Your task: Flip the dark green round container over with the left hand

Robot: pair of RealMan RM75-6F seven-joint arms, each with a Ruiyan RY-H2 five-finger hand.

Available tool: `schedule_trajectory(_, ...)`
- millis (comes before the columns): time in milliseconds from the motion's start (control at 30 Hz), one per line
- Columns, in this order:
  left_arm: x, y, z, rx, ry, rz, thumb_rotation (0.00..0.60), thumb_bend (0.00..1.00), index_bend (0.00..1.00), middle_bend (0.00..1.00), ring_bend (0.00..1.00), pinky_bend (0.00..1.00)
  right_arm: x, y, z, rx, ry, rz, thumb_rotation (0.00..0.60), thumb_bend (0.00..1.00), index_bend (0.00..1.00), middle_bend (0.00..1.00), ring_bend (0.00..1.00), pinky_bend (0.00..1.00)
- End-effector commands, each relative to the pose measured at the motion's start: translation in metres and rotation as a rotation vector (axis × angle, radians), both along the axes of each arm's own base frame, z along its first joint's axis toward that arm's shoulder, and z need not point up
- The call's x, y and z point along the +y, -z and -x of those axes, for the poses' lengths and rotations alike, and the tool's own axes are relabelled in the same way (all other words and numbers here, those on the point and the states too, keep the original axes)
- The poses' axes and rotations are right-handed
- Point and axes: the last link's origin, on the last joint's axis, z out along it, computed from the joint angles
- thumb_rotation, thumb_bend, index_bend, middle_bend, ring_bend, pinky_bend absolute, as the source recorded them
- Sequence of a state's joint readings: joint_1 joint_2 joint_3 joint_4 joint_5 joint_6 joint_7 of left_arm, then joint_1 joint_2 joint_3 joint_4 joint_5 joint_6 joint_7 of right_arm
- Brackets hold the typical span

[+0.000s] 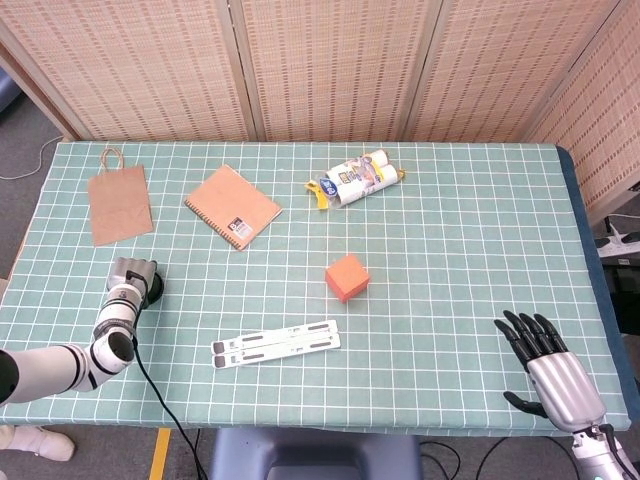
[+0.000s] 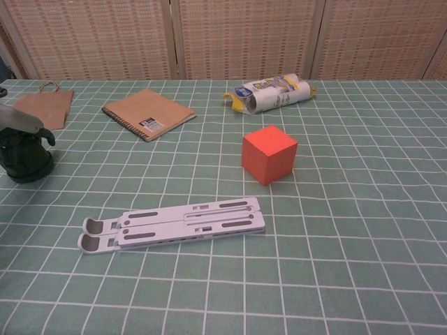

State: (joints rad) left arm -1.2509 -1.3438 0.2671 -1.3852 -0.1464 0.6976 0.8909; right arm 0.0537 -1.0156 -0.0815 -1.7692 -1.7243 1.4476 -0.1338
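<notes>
The dark green container stands at the surface's left edge, directly under the left robot hand — whose fingers are opening at its top, letting it go. The right robot hand lies far off at the opposite corner — fingers spread, empty.

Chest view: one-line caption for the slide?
Left hand on the dark green round container at the table's left edge, orange cube and white folding stand untouched.
</notes>
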Motion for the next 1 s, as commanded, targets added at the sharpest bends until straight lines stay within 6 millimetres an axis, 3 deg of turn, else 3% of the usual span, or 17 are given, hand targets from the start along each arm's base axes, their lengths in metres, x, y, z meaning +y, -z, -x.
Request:
schedule_trajectory(33,0.000,0.000,-0.001,-0.004,-0.003,-0.002,0.600,0.42,0.00,0.00,0.03,0.19,0.000,0.000,0.000,-0.002,0.000,-0.002,0.600,0.05,0.00,0.00,0.00,0.00)
schedule_trajectory(367,-0.002,0.000,-0.002,-0.003,0.004,0.000,0.600,0.40,0.00,0.00,0.00,0.14,0.001,-0.003,-0.001,-0.017,-0.005,0.003,0.600,0.05,0.00,0.00,0.00,0.00)
schedule_trajectory(667,-0.012,-0.013,-0.012,-0.017,0.046,0.003,0.600,0.41,0.00,0.00,0.00,0.10,0.001,-0.002,-0.001,-0.015,-0.006,-0.004,0.600,0.05,0.00,0.00,0.00,0.00)
schedule_trajectory(1000,-0.019,-0.021,0.001,0.045,0.066,-0.020,0.600,0.41,0.00,0.00,0.00,0.11,0.004,-0.004,-0.002,-0.026,-0.014,-0.014,0.600,0.05,0.00,0.00,0.00,0.00)
